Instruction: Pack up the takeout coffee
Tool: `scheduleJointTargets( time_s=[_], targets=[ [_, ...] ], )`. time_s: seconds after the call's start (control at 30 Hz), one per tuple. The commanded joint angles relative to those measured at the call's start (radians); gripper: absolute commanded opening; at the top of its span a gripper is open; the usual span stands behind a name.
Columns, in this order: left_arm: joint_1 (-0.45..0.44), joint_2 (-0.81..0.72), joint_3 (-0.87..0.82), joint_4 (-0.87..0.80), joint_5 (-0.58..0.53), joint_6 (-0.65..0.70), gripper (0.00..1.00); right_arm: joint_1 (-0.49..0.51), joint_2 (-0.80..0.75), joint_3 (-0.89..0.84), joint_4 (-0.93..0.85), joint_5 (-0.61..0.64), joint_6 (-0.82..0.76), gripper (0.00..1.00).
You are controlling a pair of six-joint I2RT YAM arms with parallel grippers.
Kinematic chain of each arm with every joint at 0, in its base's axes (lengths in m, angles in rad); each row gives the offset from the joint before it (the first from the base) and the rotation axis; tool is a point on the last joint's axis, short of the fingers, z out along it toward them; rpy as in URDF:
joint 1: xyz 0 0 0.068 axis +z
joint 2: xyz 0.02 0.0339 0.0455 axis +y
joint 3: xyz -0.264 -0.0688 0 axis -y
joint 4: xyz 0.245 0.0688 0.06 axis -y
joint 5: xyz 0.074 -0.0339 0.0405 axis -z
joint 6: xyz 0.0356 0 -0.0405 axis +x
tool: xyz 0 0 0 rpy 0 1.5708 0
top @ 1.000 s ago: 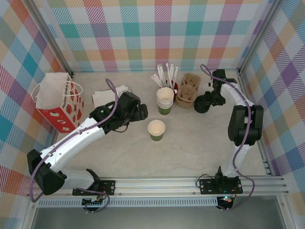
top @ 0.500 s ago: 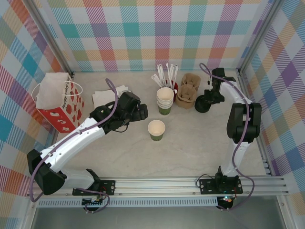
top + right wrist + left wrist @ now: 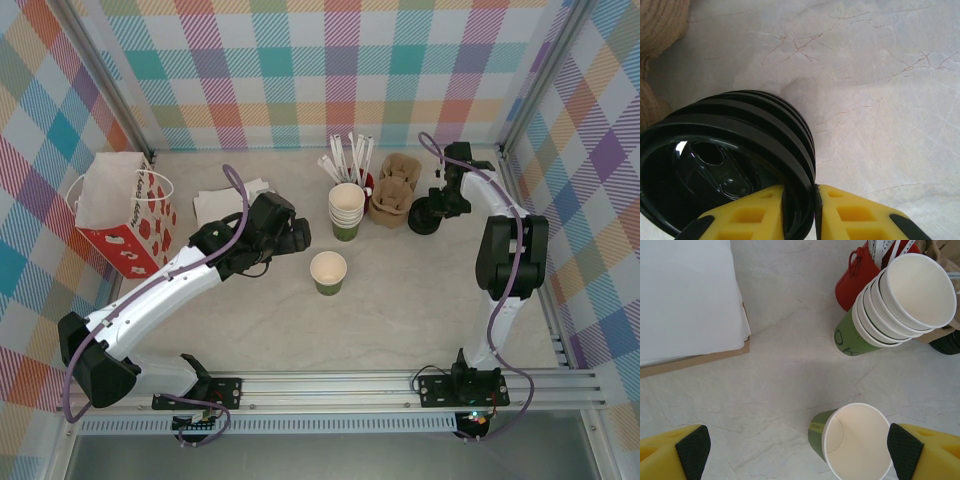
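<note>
So the right gripper (image 3: 799, 200) has its fingers squeezed down on the wall of the stack of black lids (image 3: 740, 135), one finger inside the rim and one outside. The wrist view doesn't show whether it's got just the top lid or a couple of them. The stack sits far right on the table, just beside the brown cup carriers (image 3: 393, 195).

The left gripper (image 3: 800, 450) is spread wide and holding nothing, parked well above the table near the takeout coffee (image 3: 328, 270). The cup stands upright and open in the middle of the table, with one yellow finger off to each side of it in the left wrist view. The stack of spare cups (image 3: 895, 300) stands just behind it, and the red paper bag (image 3: 125, 215) is well apart at far left.

What could go sideways: those lids look nested pretty tight, so a lift could drag up two or three at once, or tip the whole pile into the carriers. The pinch is also right at the rim's edge, so it might just slip off.

Versus a second ago, the right fingers have closed onto the lids and that arm has shifted slightly. The left arm and the cup haven't budged.
</note>
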Motion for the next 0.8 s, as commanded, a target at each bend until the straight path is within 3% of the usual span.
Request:
scheduleJointTargets(
  time_s=[0.0, 0.37, 0.77],
  targets=[
    [-0.014, 0.007, 0.011, -0.028, -0.014, 0.005, 0.93, -0.004, 0.032, 0.029, -0.016, -0.009, -0.018, 0.25],
    [-0.014, 0.007, 0.014, -0.029, -0.016, 0.004, 0.93, -0.003, 0.027, 0.026, -0.017, -0.003, -0.019, 0.22],
    [-0.015, 0.011, 0.021, -0.03, -0.012, 0.006, 0.94, -0.003, 0.007, 0.02, -0.03, 0.02, -0.031, 0.25]
  ],
)
